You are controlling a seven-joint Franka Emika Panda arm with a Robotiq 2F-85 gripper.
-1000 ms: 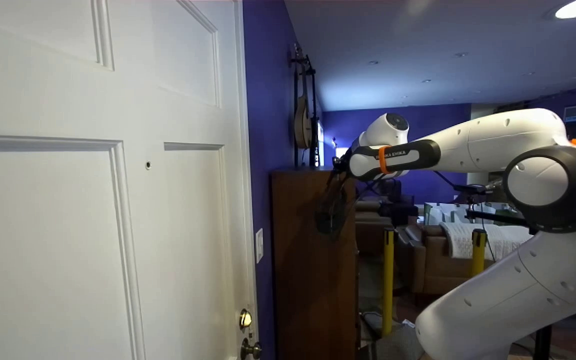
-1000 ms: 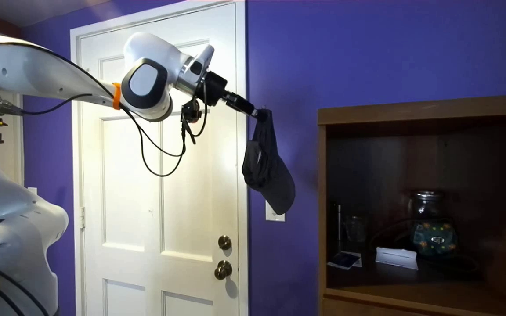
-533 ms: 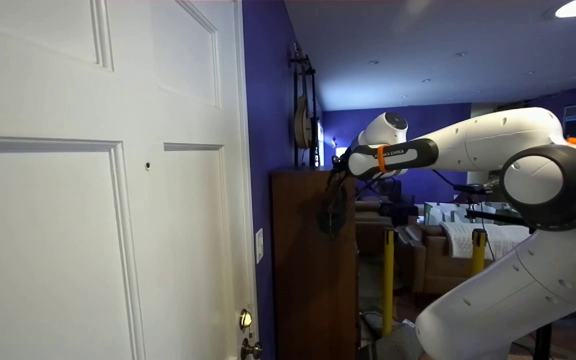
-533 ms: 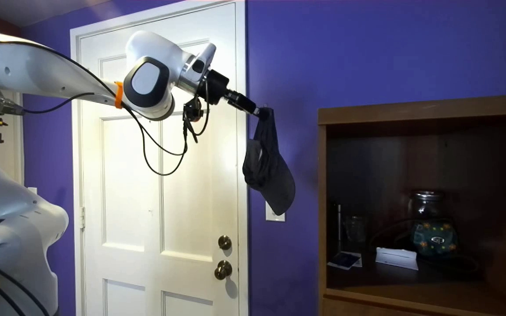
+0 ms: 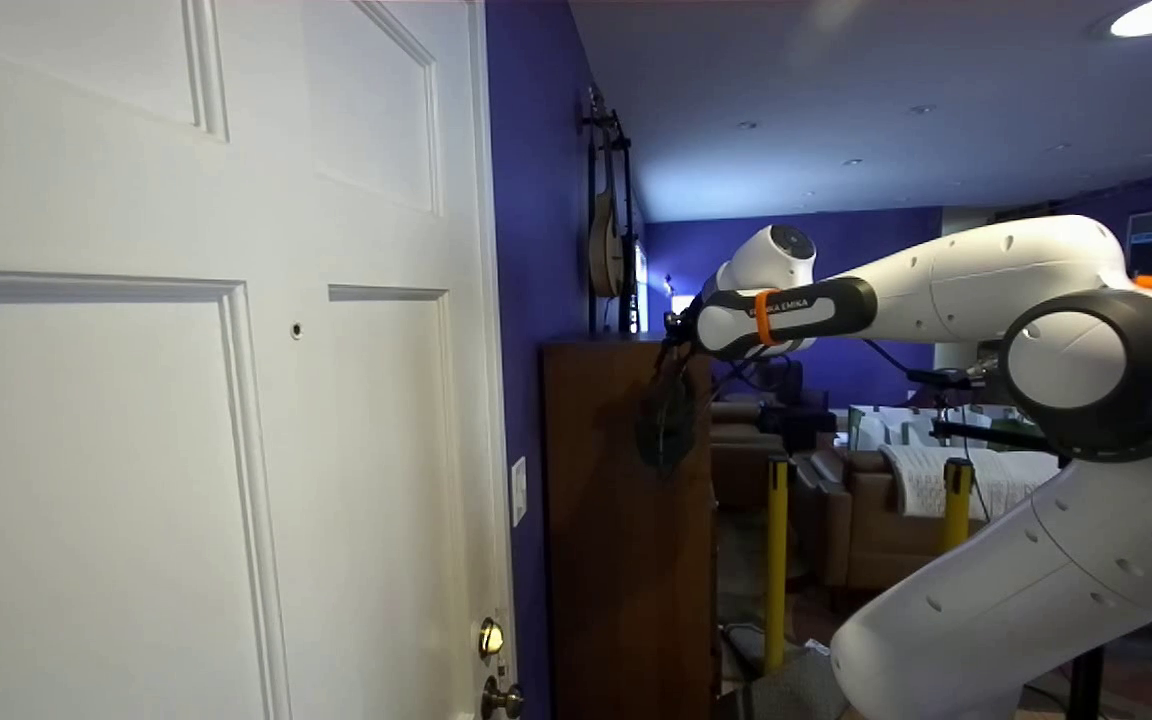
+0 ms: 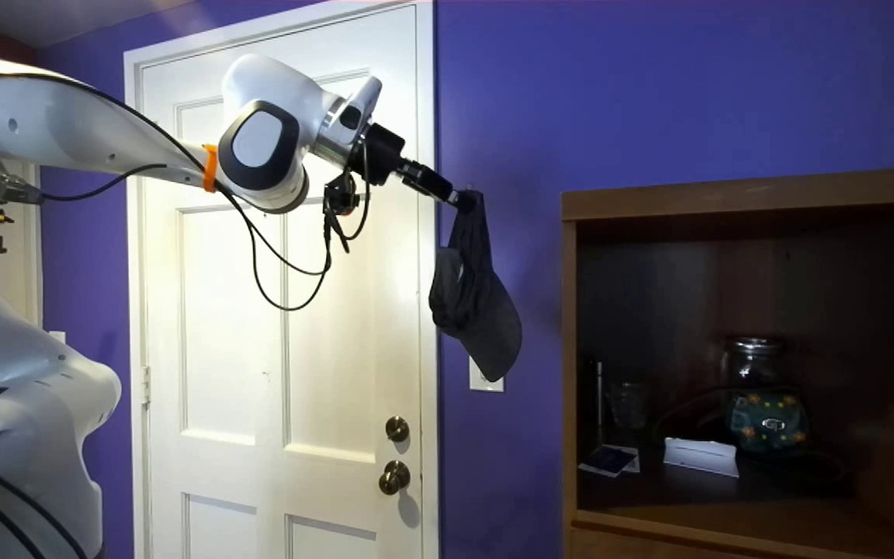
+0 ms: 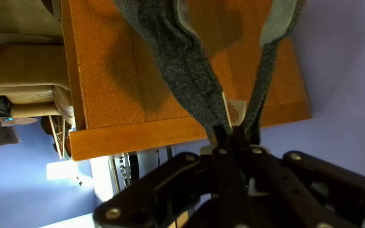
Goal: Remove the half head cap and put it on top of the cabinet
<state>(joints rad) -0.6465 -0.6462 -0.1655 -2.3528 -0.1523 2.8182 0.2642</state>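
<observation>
Strip of purple wall (image 6: 538, 260) shows between cap (image 6: 486, 307) and cabinet (image 6: 750, 192); its side blocks the way at cap height, open air above. Wall-hung guitar (image 5: 605, 248) shows above the cabinet in an exterior view (over it or beyond, cannot tell). Inside the cabinet, room above jar (image 6: 754, 363) and purse (image 6: 770, 423).

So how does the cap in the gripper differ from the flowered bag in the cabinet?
The cap is plain, while the bag is flowered, with a shiny clasp. The cap hangs brim down, pinched near its top by the gripper; the bag sits inside the cabinet. Both have a dark base colour.
</observation>
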